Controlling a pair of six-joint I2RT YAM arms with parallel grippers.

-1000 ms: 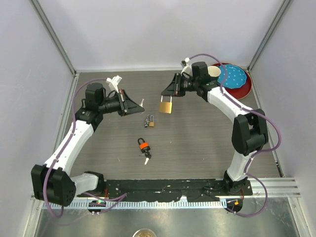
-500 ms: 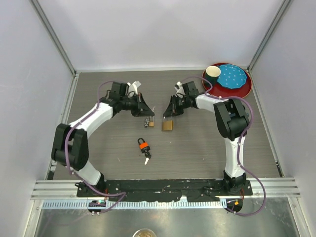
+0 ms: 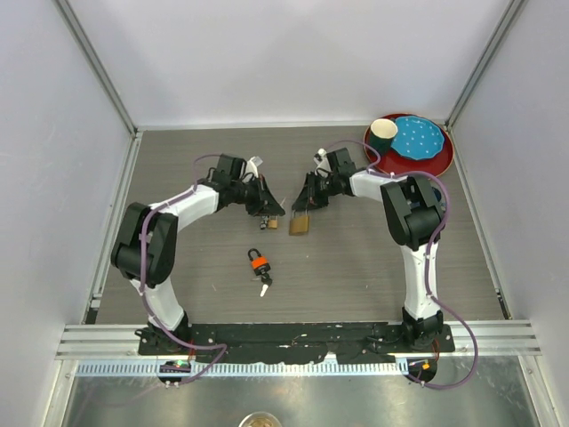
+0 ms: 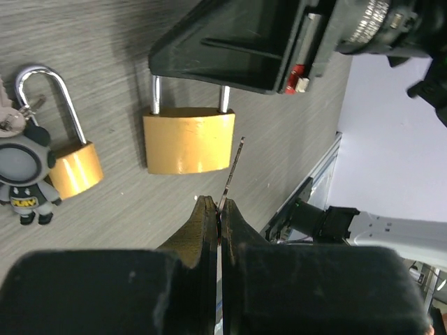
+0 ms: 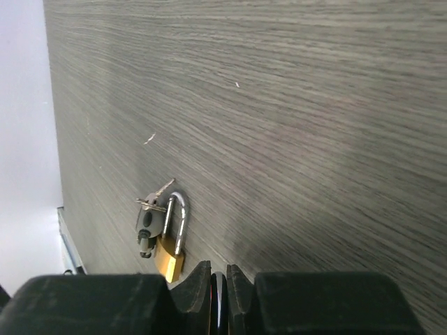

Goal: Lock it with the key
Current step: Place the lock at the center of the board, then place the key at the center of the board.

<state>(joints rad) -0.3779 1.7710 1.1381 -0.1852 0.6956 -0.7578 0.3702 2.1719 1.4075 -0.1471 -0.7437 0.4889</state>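
Note:
A large brass padlock [image 3: 300, 226] lies on the grey wood table; it also shows in the left wrist view [image 4: 188, 139]. My right gripper [image 3: 303, 205] is shut on its steel shackle [image 5: 218, 307], and its black body [image 4: 244, 42] covers the shackle's top. My left gripper [image 4: 218, 204] is shut on a thin key [image 4: 233, 169]. The key tip sits just beside the padlock body's right side in the left wrist view. From above, my left gripper [image 3: 276, 210] is just left of the padlock.
A small brass padlock [image 4: 70, 167] with keys and a grey figure keychain [image 4: 24, 174] lies beside it [image 3: 269, 221], also in the right wrist view [image 5: 167, 257]. An orange padlock [image 3: 259, 262] lies nearer. A red plate [image 3: 442, 163] and a green cup [image 3: 384, 132] stand back right.
Both arms have swung inward and down. The right gripper has brought the large padlock from mid-air down to the table, and the left gripper has moved right, close to it.

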